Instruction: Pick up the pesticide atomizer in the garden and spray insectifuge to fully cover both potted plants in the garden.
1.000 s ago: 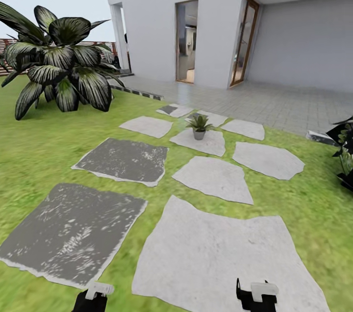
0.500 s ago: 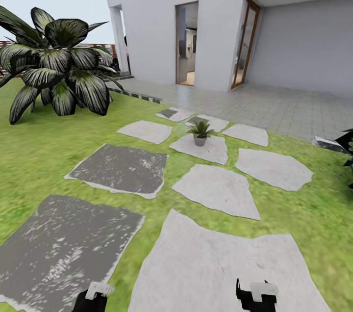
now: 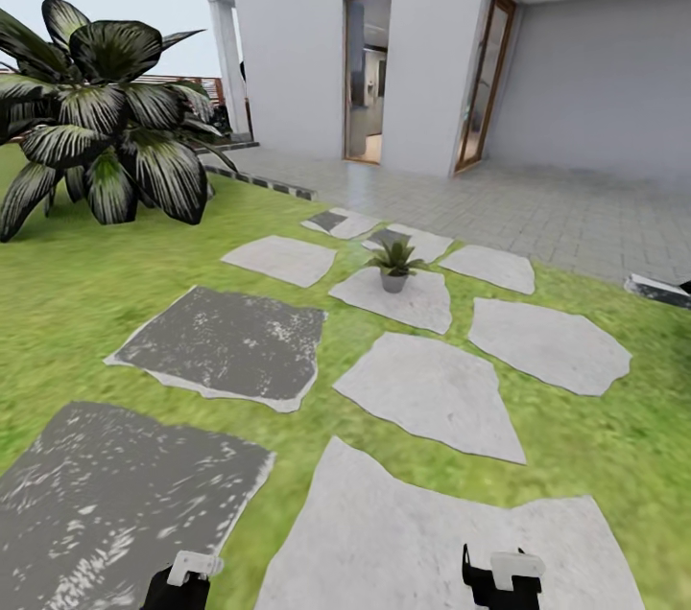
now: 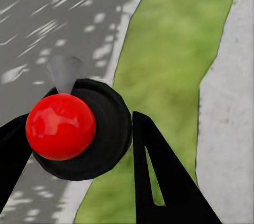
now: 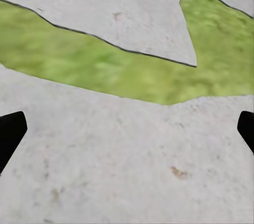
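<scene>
A small potted plant [image 3: 393, 263] with pointed green leaves stands on a pale stepping stone [image 3: 403, 298] in the middle of the garden lawn, well ahead of both arms. In the left wrist view my left gripper [image 4: 79, 121] is shut on a dark round body seen end-on, with a red ball and a faint grey cone on it; I take it for the pesticide atomizer [image 4: 100, 129]. The head view has this gripper [image 3: 187, 581] at the bottom edge. My right gripper [image 5: 127, 129] is open over a pale stone, nothing between its fingers, and sits low in the head view [image 3: 504, 576].
A large dark shrub [image 3: 96, 111] stands at the far left on the grass. Dark grey slabs [image 3: 226, 341] lie left, pale stones [image 3: 432, 389] ahead. Behind the paved terrace [image 3: 537, 207] is a white house with an open doorway [image 3: 367, 78].
The whole head view has shifted as the robot moves: stones and plant sit lower and slightly right in the picture, the shrub further left. Both grippers hold their places.
</scene>
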